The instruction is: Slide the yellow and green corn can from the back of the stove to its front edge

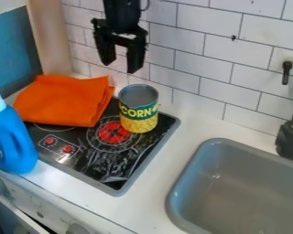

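Observation:
The black gripper (120,64) hangs at the top of the view, left of centre, in front of the tiled wall. Its two fingers stand apart, and there is nothing between them. Below it, a corn can (138,114) stands upright on the black stove top (115,176), on the right part of the red burner. A folded orange cloth (63,101) lies over the stove's back left part. At the left edge, a blue bottle (13,137) with a white cap stands upright at the stove's front left.
A grey sink (246,187) is set in the white counter (158,169) at the lower right. A black faucet (290,139) rises at the right edge. White wall tiles (207,68) run behind, and stove knobs (78,228) line the front.

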Robot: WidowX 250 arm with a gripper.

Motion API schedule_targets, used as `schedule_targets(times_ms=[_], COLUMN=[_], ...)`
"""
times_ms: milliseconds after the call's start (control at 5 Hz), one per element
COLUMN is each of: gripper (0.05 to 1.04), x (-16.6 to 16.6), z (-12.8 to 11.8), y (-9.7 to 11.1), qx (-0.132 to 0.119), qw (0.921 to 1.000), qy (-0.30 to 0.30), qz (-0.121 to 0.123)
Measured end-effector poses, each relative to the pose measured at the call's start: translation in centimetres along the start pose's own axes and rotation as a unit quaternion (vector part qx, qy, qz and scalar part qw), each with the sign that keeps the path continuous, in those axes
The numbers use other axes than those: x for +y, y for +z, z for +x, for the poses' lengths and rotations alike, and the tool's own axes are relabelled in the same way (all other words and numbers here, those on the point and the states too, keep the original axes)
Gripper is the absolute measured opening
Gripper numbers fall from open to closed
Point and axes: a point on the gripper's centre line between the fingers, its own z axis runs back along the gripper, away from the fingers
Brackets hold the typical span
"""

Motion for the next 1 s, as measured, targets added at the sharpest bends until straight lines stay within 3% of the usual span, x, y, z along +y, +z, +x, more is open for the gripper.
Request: schedule_targets(times_ms=[200,600,800,1000], gripper=[1.003,1.003,1.003,1.002], x=[-0.6,-1.5,-1.5,-1.6], z=[1.3,3.6,3.4,3.5], y=[-1.4,-3.6,-5.1,-5.1], qx=[0.004,-0.059,-0.075,-0.078], qw=[0.9999,0.9967,0.9952,0.9947], qy=[0.009,0.037,0.041,0.047], qz=[0.007,0.04,0.048,0.048])
